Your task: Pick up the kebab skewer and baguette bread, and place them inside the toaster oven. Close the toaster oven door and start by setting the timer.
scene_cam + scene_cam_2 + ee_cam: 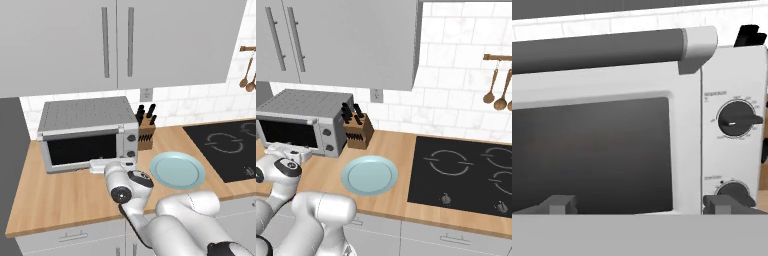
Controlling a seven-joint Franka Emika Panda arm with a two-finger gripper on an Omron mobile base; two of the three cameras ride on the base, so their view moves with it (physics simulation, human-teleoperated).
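Note:
The silver toaster oven (87, 132) stands at the back left of the wooden counter, also seen as the toaster oven (303, 120). Its door (82, 149) is shut upright, and the dark glass (592, 155) with the bar handle (597, 50) above it is close in the hand view. Two round knobs sit on the right panel, the upper knob (739, 120) and the lower knob (734, 192). My gripper (643, 205) hangs just in front of the door, low near the counter, open and holding nothing; it shows as the gripper (107, 165) too. The kebab skewer and baguette bread are out of view.
A pale blue plate (177, 170) lies bare on the counter right of the oven. A knife block (146, 132) stands against the oven's right side. A black cooktop (466, 170) takes up the right end. Wooden spoons (496, 90) hang on the wall.

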